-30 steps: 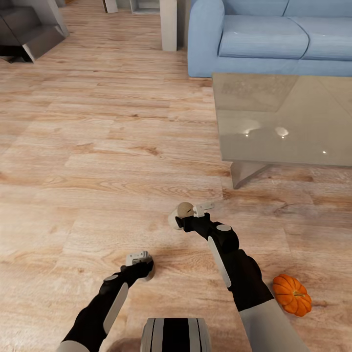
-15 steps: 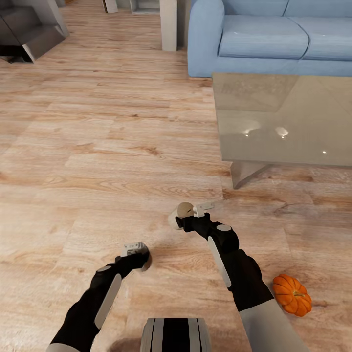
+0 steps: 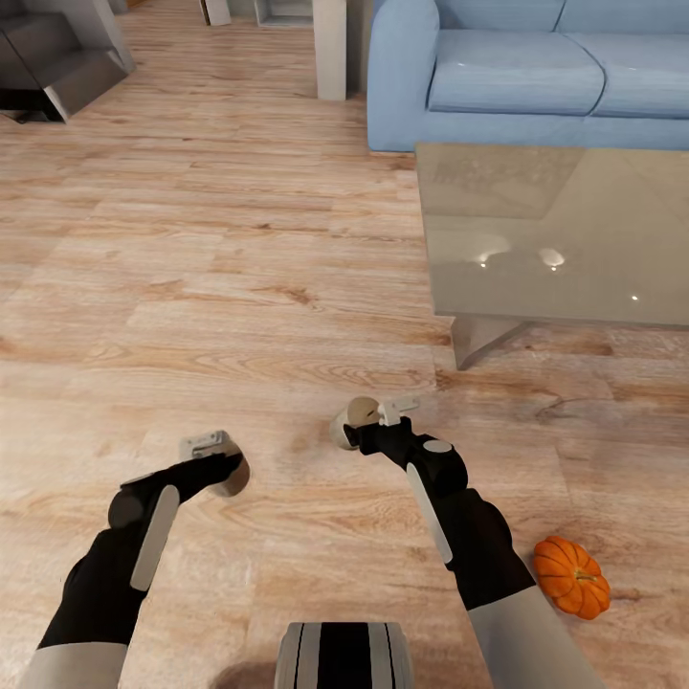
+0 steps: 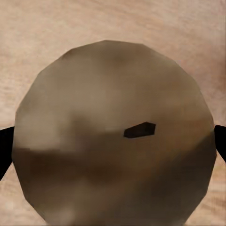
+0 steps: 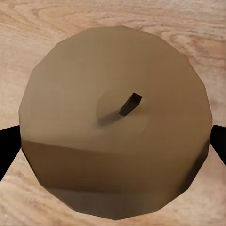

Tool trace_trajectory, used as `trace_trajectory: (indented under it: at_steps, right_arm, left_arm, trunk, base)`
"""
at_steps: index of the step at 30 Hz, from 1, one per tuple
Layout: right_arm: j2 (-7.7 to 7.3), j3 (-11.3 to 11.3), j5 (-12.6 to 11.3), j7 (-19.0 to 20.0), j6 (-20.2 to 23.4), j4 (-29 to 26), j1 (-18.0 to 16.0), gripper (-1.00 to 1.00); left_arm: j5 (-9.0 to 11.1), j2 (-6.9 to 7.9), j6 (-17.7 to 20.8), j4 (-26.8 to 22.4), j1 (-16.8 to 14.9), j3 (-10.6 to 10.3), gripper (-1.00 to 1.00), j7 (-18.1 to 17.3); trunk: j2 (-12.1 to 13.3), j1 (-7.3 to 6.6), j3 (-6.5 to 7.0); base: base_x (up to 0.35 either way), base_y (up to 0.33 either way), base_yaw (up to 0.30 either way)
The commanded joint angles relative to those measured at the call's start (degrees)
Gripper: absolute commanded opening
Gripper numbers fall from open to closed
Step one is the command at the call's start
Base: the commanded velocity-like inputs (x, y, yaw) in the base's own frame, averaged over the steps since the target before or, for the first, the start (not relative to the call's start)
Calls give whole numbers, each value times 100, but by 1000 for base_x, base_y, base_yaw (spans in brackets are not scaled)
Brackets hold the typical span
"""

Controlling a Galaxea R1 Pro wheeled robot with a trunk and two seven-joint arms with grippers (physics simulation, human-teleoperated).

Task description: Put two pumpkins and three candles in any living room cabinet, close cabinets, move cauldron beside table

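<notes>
I have both arms extended forward and low over the wood floor point(image 3: 239, 287), elbows bent. The left gripper point(image 3: 222, 459) is clamped on one candle point(image 3: 233, 476); in the left wrist view that candle point(image 4: 113, 132) sits directly between the two dark fingers point(image 4: 4, 150), its round pale top with a short dark wick facing the camera. The right gripper point(image 3: 368, 421) is clamped on a second candle point(image 3: 356, 416), which in the right wrist view point(image 5: 115, 122) is likewise seated between the fingers point(image 5: 7, 148), wick toward the camera. Count: two candles visible, one per gripper, and one pumpkin point(image 3: 571, 577). The pumpkin rests on the floor well behind the right fingers, beside the right forearm. Ahead of the right fingers stand a glass coffee table point(image 3: 536, 239) and a blue sofa point(image 3: 517, 72).
</notes>
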Motion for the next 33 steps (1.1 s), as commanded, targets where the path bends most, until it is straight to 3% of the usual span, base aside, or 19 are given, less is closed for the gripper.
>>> trace_trajectory:
  at_steps: [1, 5, 10, 12, 13, 26, 33]
  right_arm:
    - [0, 0, -2, 9, 0, 15, 11, -100]
    - [-5, 0, -1, 20, -55, 30, 36, -100]
    - [-16, 9, 2, 22, -436, 24, 62, -100]
    - [-15, 149, 7, 34, -447, 44, 70, -100]
    - [-14, 408, -19, 31, -440, 42, 81, -100]
    - [13, 474, -24, -16, -435, 143, 118, -100]
    - [39, 522, -24, -43, -442, 157, 211, -100]
  left_arm:
    - [19, 12, 7, 0, -128, 124, -100, -7]
    - [31, 12, 11, 0, -171, 164, -100, -7]
    - [59, -4, 9, -74, -169, 134, -100, -24]
    - [65, -51, 11, -220, -161, 155, -100, -24]
    - [55, -19, 11, -222, -164, 168, -100, -22]
    - [26, 20, 11, -222, -173, 202, -100, -15]
    - [29, 13, 11, -227, -189, 199, -100, -15]
  trunk:
    - [0, 0, 0]
    - [0, 0, 0]
    - [0, 0, 0]
    - [3, -5, 44]
    - [4, -8, 64]
    - [21, -41, 287]
    - [31, -59, 479]
  base:
    - [0, 0, 0]
    - [0, 0, 0]
    - [0, 0, 0]
    - [0, 0, 0]
    - [0, 0, 6]
    - [0, 0, 139]
    - [0, 0, 90]
